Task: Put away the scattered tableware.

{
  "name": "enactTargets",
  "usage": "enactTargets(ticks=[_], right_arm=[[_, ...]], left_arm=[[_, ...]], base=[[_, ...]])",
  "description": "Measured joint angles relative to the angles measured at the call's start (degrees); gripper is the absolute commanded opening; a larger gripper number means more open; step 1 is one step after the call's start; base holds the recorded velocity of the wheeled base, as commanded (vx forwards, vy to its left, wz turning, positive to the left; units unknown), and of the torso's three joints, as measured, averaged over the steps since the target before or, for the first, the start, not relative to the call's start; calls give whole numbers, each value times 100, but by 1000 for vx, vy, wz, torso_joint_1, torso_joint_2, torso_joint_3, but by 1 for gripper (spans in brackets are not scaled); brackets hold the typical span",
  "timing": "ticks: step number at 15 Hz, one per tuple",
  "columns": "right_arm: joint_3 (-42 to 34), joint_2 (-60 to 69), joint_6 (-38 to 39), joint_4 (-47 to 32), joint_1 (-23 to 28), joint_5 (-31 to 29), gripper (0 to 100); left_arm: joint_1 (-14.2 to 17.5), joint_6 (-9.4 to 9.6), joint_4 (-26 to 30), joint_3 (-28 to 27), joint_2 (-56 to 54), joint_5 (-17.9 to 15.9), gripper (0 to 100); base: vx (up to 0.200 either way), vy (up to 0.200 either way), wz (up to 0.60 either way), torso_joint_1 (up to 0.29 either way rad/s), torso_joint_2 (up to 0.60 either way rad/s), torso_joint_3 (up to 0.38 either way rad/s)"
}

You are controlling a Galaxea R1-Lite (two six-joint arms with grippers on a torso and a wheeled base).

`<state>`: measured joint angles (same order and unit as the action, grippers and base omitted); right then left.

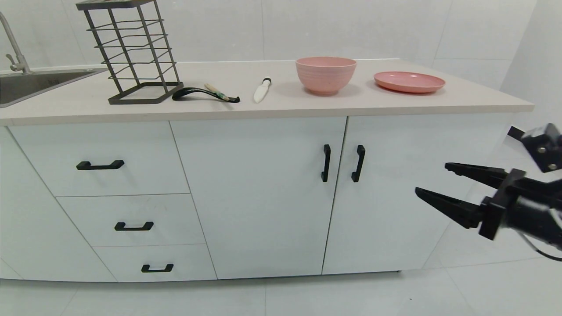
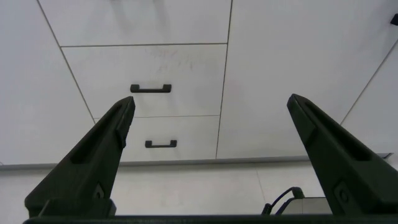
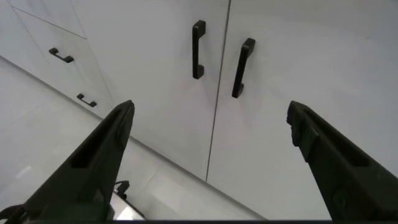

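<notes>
Head view: high, set back, looking down at counter (image 1: 439, 103) and cabinet fronts (image 1: 263, 197). Left wrist: low, facing drawers (image 2: 149, 65). Right wrist: low, nearer, facing door handles (image 3: 198, 50). Head view shares both.

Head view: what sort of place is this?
Likely a kitchen: a sink with faucet in the countertop, white drawers and cabinet doors below, a pink bowl and plate on top.

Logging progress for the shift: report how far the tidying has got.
Done: nothing looks put away. The bowl, plate, knife and black spoon lie on the counter; the rack is empty. In hand: nothing, as the right gripper and left gripper are open and empty. Left: everything.
</notes>
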<state>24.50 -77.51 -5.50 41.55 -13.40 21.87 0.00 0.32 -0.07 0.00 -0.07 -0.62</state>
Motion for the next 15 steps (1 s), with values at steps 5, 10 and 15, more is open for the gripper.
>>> enactTargets(ticks=[5, 10, 15], right_arm=[[265, -1766, -224, 1407, 30, 523, 100], [967, -2870, -310, 1574, 65, 657, 100], [1347, -3385, -310, 1758, 37, 717, 100]], left_arm=[[0, 9, 0, 0, 0, -4, 100], [0, 9, 0, 0, 0, 29, 100], [0, 12, 7, 0, 0, 13, 100]], base=[[0, 0, 0, 0, 0, 0], [-120, -120, 0, 0, 3, 3], [0, 0, 0, 0, 0, 0]])
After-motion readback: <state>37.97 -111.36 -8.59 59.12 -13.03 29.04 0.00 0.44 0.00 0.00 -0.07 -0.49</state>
